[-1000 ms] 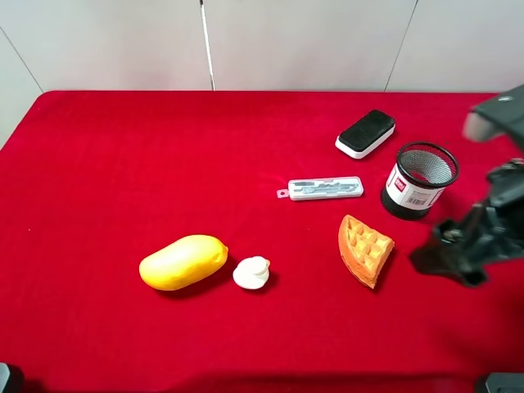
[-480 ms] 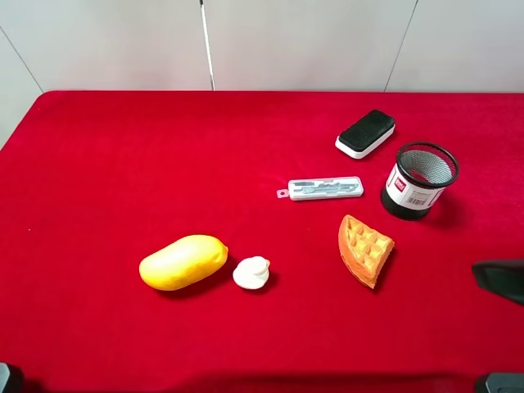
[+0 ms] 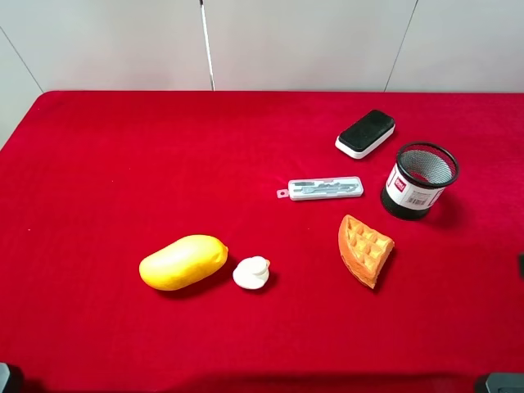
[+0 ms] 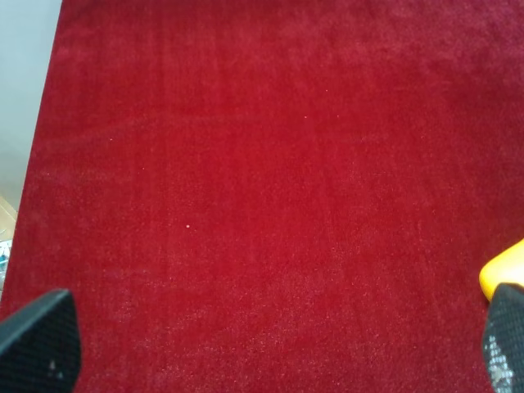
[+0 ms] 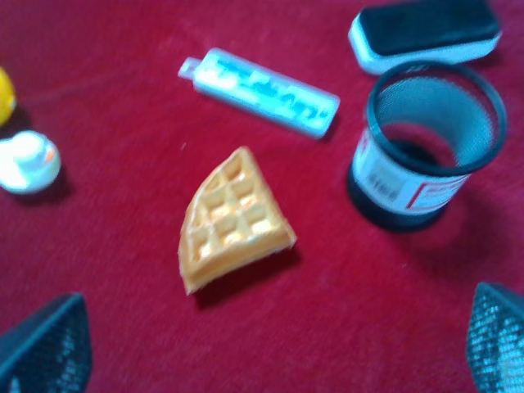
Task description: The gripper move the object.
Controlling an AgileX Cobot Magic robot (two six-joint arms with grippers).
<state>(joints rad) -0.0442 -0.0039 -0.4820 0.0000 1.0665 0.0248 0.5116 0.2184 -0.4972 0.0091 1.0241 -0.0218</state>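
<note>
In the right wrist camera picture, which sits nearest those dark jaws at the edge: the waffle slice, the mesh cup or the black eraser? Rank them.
1. waffle slice, lying between the jaws' tips, nearest.
2. mesh cup, beyond it to one side.
3. black eraser, behind the cup, farthest.

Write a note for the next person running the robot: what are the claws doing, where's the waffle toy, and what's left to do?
Left claw: open, empty, over bare red cloth, with the smooth yellow mango just at one fingertip.
Right claw: open, empty, looking down on the waffle, not touching it; hardly visible in the high view.
Small orange wedge-shaped toy waffle slice: lying free on the red tablecloth, just in front of the black mesh cup, with the clear flat plastic case behind it.
Done: nothing can be seen as done; the waffle is not gripped.
Left: grip the waffle and move it, probably with the right claw.
</note>
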